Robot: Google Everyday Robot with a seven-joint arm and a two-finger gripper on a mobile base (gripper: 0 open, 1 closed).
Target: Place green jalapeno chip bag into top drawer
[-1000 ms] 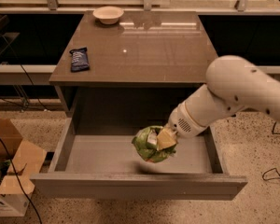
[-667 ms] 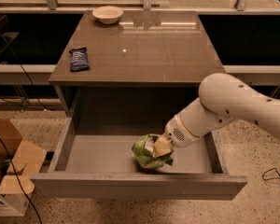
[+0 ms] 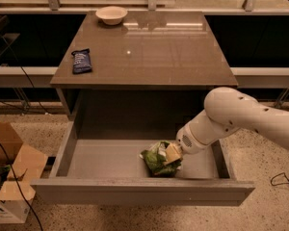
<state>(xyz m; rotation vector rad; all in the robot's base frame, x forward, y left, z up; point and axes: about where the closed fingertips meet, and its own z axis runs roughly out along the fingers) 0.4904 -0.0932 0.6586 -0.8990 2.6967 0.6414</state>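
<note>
The arm (image 3: 241, 117) reaches down from the right into the top drawer (image 3: 111, 160), tool (image 3: 172, 154) letting go of the green jalapeno chip bag (image 3: 155, 162).

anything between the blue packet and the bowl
Only bare tabletop, camera view; the gripper is in the top drawer at the green jalapeno chip bag.

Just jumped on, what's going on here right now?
The robot's arm reaches into the open top drawer, with the gripper on the green jalapeno chip bag, low over the drawer floor near the front panel. Release is under way. A blue packet and a bowl sit on the table above.
</note>
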